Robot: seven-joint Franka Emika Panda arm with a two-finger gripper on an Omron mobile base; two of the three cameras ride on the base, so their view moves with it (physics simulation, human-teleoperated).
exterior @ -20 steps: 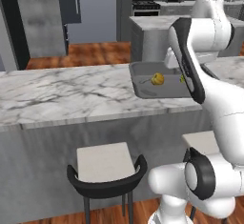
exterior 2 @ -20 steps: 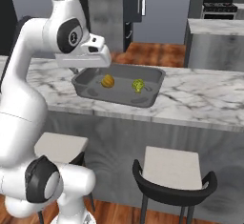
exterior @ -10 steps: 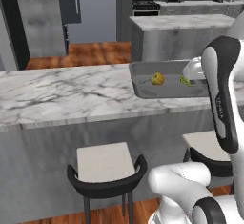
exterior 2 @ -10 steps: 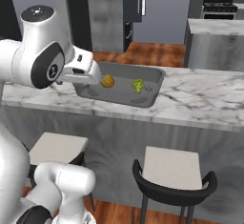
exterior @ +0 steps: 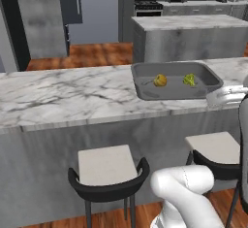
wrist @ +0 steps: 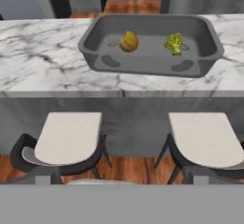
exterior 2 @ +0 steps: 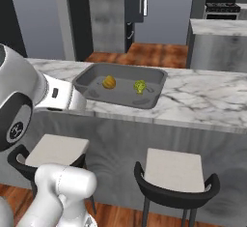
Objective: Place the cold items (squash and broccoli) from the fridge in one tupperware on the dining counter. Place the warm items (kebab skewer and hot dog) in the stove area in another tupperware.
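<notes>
With both cold items resting inside the tupperware (wrist: 206,51) on the dining counter (exterior: 63,93), the arm has swung back from over that container during the last second. Squash (wrist: 128,41) lies beside broccoli (wrist: 174,43), apart. The claw's jaws stand fully apart and empty. The cold half looks complete; the stove-area items remain.

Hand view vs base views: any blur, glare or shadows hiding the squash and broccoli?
Hand view: soft, but squash and broccoli read clearly in the grey tupperware; faint shadows beneath. Left base view: both small, no glare. Right base view: flat, even light, slightly blurry.
</notes>
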